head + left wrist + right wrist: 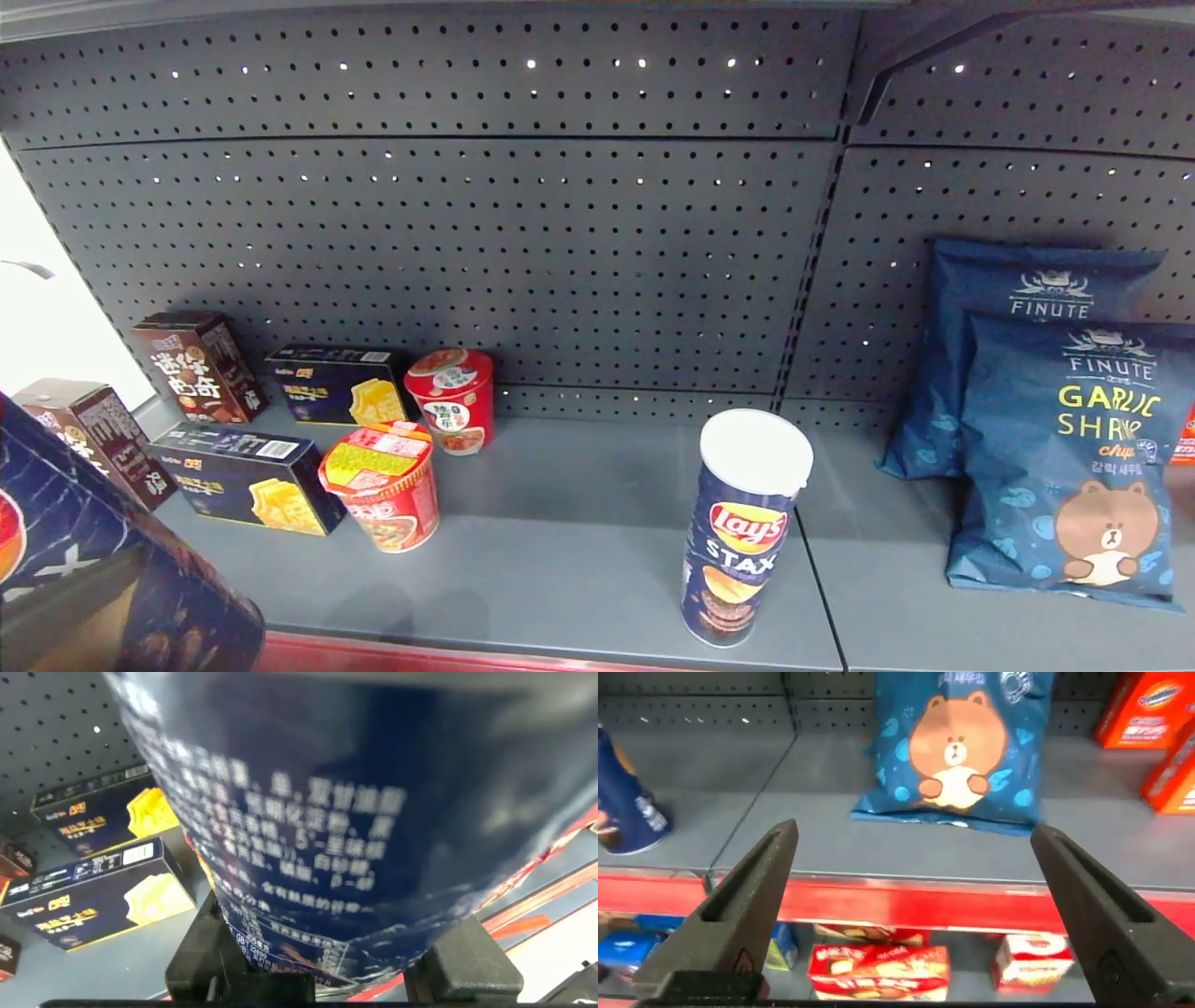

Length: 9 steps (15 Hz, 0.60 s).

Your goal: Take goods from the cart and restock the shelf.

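My left hand is clenched on a dark blue chip can; its black fingers press the can's wall from both sides. In the head view the held can sits low on my left, in front of the shelf and not yet on it. Its long axis looks tilted rather than upright, so I judge it must be stood up before I set it down. My right hand is released and empty, its jaws wide apart, low before the shelf's front edge.

The move turns on the bare stretch of shelf, which lies ahead of the held can and to its right, between the near noodle cup and the standing can; my left arm is the nearer and already carries the load.

Counted: two cans, one held and one standing; two noodle cups, the second behind the first; two dark boxes printed yellow; two brown boxes; two blue chip bags on the right.
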Motion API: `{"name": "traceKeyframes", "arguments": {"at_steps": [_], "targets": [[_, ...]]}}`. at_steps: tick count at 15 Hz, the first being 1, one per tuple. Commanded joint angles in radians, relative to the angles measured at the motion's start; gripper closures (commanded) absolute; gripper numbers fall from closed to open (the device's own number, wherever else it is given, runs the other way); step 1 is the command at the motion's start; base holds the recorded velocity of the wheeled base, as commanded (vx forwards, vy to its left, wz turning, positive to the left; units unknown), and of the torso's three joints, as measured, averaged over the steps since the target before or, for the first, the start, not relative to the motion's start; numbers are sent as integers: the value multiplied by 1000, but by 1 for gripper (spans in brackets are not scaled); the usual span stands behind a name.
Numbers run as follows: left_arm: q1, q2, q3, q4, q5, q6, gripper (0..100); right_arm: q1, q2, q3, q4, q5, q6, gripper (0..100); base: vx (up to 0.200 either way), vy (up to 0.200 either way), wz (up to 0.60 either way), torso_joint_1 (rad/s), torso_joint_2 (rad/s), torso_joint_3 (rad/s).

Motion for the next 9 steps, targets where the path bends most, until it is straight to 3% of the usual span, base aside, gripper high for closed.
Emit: {"name": "traceKeyframes", "arguments": {"at_steps": [1,7,9], "targets": [[0,28,3,0,4,-1,100,0,0,17,-2,1,0,0,0,0,0,0,0,0],[2,17,4,7,9,2,100,0,0,19,-2,9,-37,0,0,0,0,0,0,0],[2,16,6,9,15,2,100,0,0,19,-2,36,-51,0,0,0,-600,2,0,2]]}}
